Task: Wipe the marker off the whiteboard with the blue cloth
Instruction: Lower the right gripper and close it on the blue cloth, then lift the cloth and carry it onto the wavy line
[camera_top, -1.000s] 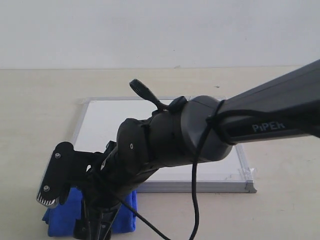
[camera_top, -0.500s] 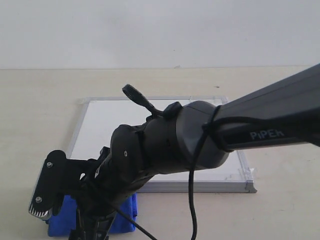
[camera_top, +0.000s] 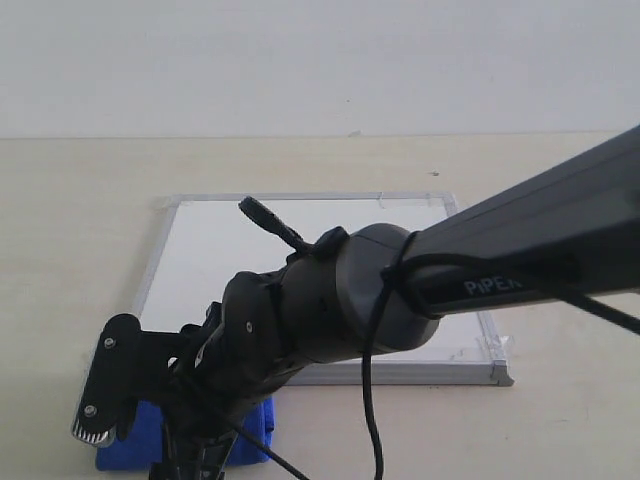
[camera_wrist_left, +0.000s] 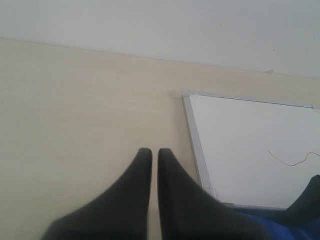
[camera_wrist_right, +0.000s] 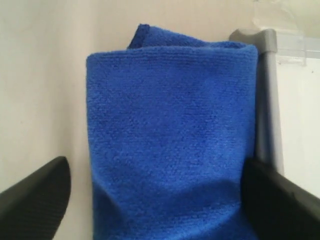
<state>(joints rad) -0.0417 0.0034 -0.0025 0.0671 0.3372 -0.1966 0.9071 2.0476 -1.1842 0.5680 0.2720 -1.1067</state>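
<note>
Right gripper (camera_wrist_right: 155, 197) seemingly lower, straddling cloth (camera_wrist_right: 170, 100).

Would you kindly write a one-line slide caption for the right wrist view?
Open right gripper straddles the folded blue cloth lying beside the whiteboard.

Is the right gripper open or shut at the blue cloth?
Open. The right gripper has its fingers wide apart, one on each side of the folded blue cloth, and is not closed on it.

Folded blue cloth (camera_wrist_right: 170, 125) beside whiteboard (camera_top: 200, 250) corner
</note>
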